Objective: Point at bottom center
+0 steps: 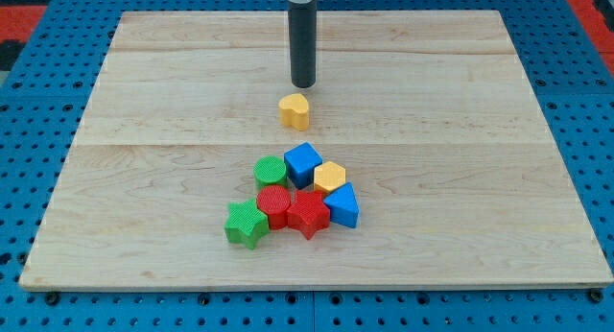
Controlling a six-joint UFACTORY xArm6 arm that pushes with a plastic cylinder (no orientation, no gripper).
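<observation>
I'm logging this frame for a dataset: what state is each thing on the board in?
my tip: apart, just above the yellow heart block.
yellow heart block: alone, upright.
green cylinder, blue cube, yellow hexagon block, blue triangular block, red cylinder, red star, green star: clustered, touching.
wooden board: flat.

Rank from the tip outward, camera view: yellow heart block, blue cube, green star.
From my tip:
1. Yellow heart block, just below the tip, alone.
2. Blue cube, top of the cluster.
3. Green star, cluster's bottom-left corner.
</observation>
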